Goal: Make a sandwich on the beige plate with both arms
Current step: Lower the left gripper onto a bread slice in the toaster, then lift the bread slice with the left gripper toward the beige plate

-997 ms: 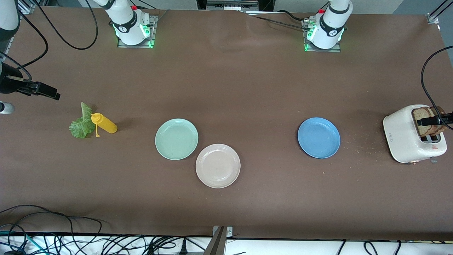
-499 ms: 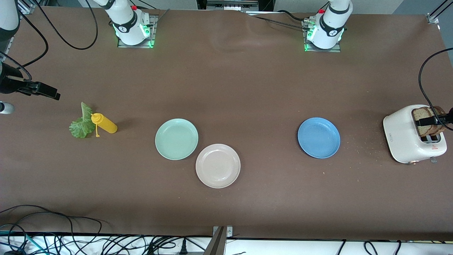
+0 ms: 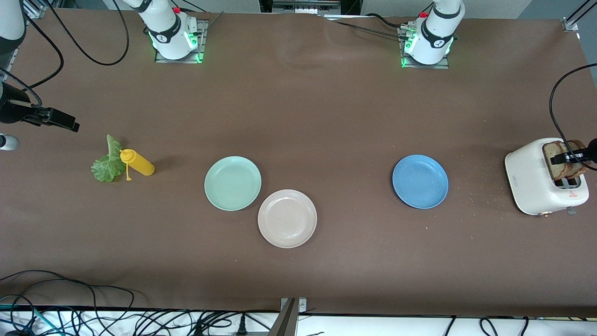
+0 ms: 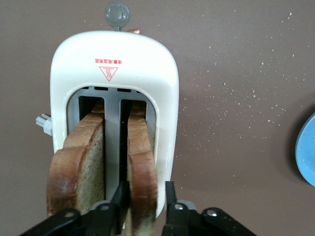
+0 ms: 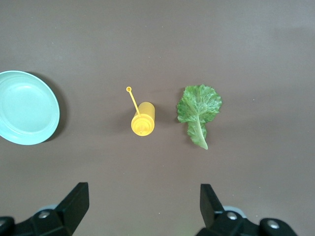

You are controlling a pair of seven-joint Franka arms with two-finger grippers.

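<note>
Toaster (image 4: 115, 98) with two bread slices (image 4: 81, 162) upright, left claw (image 4: 143, 201) closing on one; right claw (image 5: 142, 201) open, waiting.

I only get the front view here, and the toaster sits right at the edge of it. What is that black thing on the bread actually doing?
Observer: The left wrist view shows the left end effector closing, with one finger to each side of a single bread slice, the one toward the blue plate.
Operator: Is there a second slice?
Observer: Yes, another slice stands in the other slot of the toaster, with no finger on it.
Operator: And the other arm?
Observer: The right wrist view shows the right end effector open, over bare table beside the yellow bottle and the lettuce leaf, holding nothing.
</note>
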